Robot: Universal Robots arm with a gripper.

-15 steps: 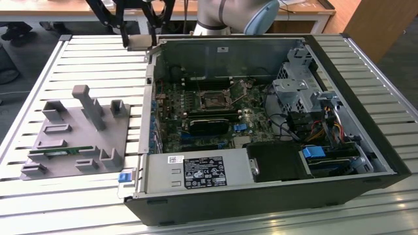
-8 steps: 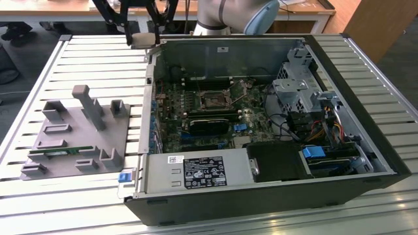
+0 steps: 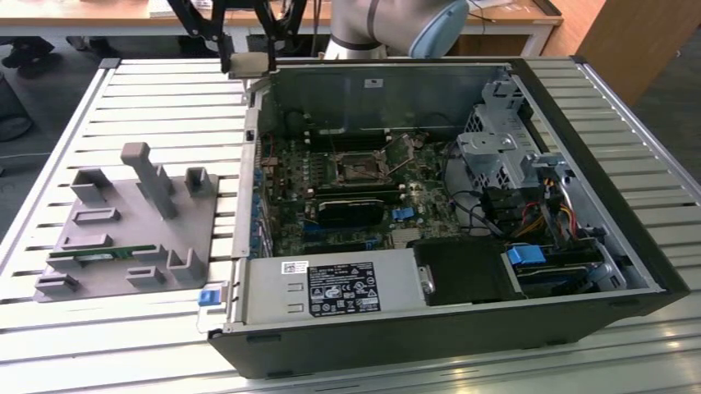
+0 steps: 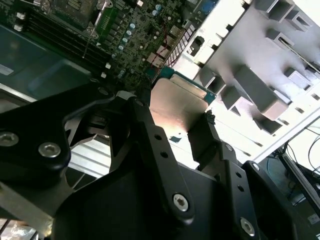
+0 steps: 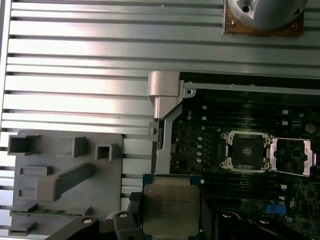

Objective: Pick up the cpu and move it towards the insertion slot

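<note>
While the gripper is clamped on the cpu, black fingers pressing two opposite edges, the chip hangs flat and lifted, shiny top facing the first wrist view. In the second wrist view the cpu sits between the finger pads, no gap to see. Relative to the computer case: the exterior view has the gripper with the chip just outside the case's far corner, above the wall rim, over the slatted table. Inside the case, the insertion slot lies on the motherboard, frame open, dark centre bare; the exterior view places the insertion slot mid-board, well apart from the chip. Beside the case on the table is the grey fixture tray. Step judged: pick done, transfer to slot under way. Remaining travel calls for crossing the wall into the case and keeping the chip level.
</note>
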